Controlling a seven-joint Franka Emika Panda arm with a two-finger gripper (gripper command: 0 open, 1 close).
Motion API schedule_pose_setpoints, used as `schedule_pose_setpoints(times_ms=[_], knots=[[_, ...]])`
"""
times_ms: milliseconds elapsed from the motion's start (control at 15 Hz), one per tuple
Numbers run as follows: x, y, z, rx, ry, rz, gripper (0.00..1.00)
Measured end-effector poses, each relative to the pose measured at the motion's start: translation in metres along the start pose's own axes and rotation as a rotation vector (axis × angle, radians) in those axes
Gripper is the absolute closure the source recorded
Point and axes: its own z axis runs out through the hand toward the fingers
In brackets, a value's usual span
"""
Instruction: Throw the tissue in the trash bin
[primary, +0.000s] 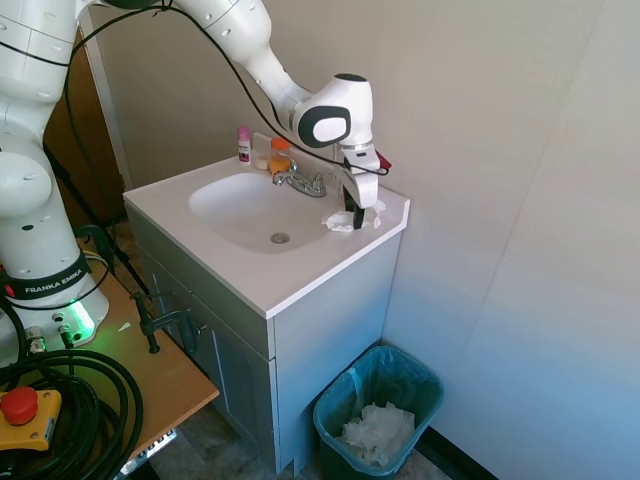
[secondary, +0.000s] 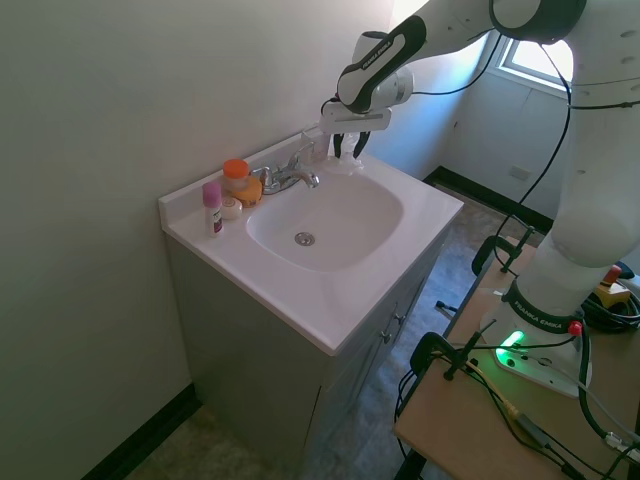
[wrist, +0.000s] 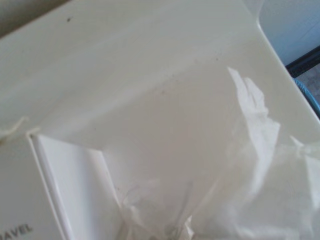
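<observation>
The tissue (primary: 340, 222) is a small crumpled white wad on the right rear corner of the white vanity top (primary: 300, 270), beside the faucet. My gripper (primary: 354, 214) points straight down onto it, fingertips at the counter. In the second exterior view the gripper (secondary: 350, 152) shows two dark fingers with a gap between them, so it looks open around the wad. In the wrist view the tissue (wrist: 250, 175) fills the lower right from very close. The teal-green trash bin (primary: 378, 400) stands on the floor to the right of the vanity, below that corner, lined with a bag.
A larger heap of crumpled white paper (primary: 378, 432) lies in the bin. A chrome faucet (primary: 300, 182), an orange-capped jar (primary: 280, 155) and a pink bottle (primary: 243, 143) stand behind the basin (primary: 255, 205). A white box (wrist: 60, 200) lies by the tissue. Walls close in behind.
</observation>
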Motion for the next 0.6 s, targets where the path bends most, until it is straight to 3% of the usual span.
schedule_pose_setpoints(times_ms=[600], knots=[[0.0045, -0.0031, -0.0107, 0.034, -0.012, 0.009, 1.00]])
